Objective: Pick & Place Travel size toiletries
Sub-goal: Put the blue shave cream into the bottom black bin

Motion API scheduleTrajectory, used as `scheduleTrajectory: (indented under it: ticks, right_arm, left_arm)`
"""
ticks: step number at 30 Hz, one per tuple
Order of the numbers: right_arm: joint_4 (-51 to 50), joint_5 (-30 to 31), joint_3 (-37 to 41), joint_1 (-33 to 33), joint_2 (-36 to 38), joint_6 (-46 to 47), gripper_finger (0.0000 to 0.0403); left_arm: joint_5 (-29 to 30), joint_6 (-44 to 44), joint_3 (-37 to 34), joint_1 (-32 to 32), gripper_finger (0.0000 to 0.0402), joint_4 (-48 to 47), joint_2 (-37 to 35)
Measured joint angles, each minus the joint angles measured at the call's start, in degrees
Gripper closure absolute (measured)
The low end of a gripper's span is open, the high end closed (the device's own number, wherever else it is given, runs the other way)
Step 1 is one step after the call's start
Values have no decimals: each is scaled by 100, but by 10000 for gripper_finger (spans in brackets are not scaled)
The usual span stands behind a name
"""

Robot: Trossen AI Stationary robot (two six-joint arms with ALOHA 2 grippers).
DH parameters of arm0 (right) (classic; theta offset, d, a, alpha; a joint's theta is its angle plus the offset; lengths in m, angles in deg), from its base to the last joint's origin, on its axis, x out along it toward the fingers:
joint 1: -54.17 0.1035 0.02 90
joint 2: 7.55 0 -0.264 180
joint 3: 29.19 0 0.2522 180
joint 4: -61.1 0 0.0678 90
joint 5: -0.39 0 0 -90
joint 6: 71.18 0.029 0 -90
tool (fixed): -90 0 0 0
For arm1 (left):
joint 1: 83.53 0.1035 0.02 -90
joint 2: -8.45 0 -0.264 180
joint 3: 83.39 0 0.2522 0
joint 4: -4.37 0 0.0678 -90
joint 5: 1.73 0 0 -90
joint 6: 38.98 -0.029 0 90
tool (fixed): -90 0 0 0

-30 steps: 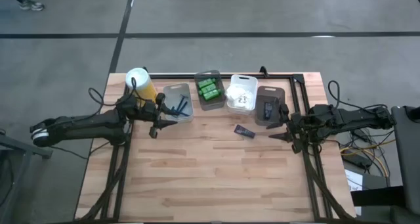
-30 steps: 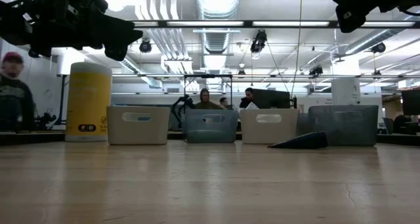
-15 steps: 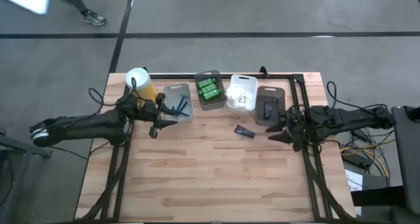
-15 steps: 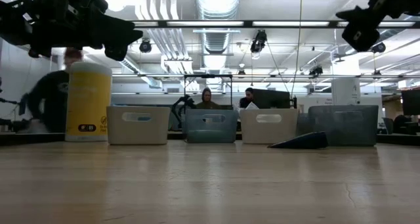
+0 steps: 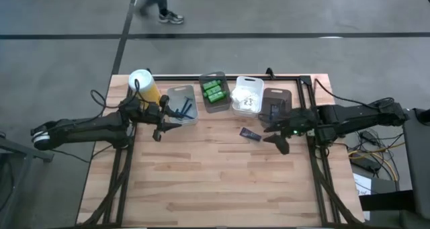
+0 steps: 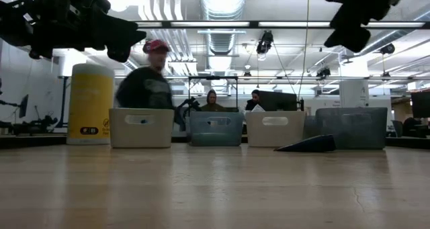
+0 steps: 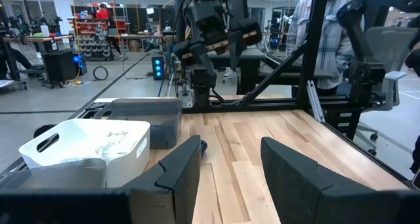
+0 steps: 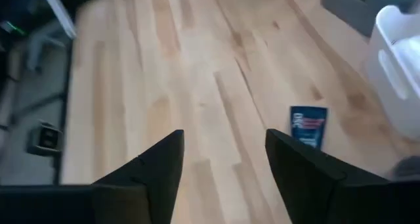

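Just right of the flat dark blue-and-red sachet [image 5: 250,134] lying loose on the wood beside the dark grey bin [image 5: 274,109], your right gripper [image 5: 279,135] has swung in from the table edge, fingers about half open and empty. Your left gripper [image 5: 163,121], also partly open, waits far from the sachet.

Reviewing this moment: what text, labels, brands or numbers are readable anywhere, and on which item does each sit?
Nothing can be read for certain.
Sachet on the table: red and white print, too blurred to read.
Yellow canister: small dark label, too small to read.
White bin: dark marks on the packets inside, unreadable.
Packets in the white bin: dark print, too small to read.
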Motion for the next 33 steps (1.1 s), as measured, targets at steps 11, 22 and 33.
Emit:
scheduleTrajectory:
  ticks: [11,22,33]
  right_arm:
    - [-880,584,-1333,-389,-2292,-523,121]
    - [-1667,573,-2049,-461,-4316,-1128,106]
    - [-1248,575,-1633,-763,-4533,-832,135]
  left_arm:
    - [0,0,0,0,236,0,0]
    - [0,0,0,0,236,0,0]
    - [0,0,0,0,236,0,0]
